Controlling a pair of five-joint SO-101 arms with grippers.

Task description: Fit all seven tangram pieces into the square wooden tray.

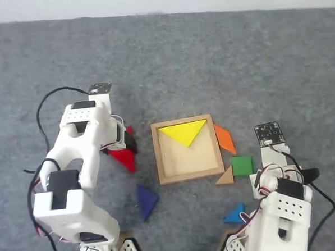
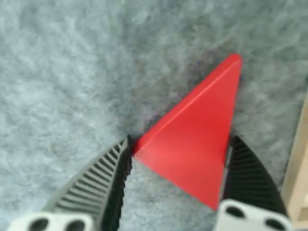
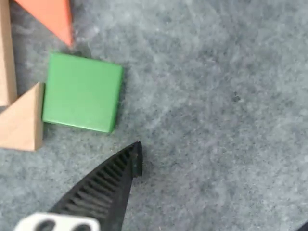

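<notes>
- We see the tray (image 1: pixel 157 154) on the mat (image 1: pixel 209 61), with the yellow triangle (image 1: pixel 183 132) inside against its far rim.
- The left gripper (image 2: pixel 180 144) straddles the red triangle (image 2: pixel 192 149) beside the tray; from above its arm (image 1: pixel 81 147) hides part.
- The right gripper (image 3: pixel 221 185) gapes above the mat near the green square (image 3: pixel 82 91); we see one finger (image 3: pixel 106 187) whole.

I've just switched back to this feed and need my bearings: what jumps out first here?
The left gripper stands out, its jaws open around the red triangle, which lies on the grey carpet left of the wooden tray. Inside the tray, a lone yellow triangle sits against the far edge. The green square lies outside, to the tray's right.
</notes>
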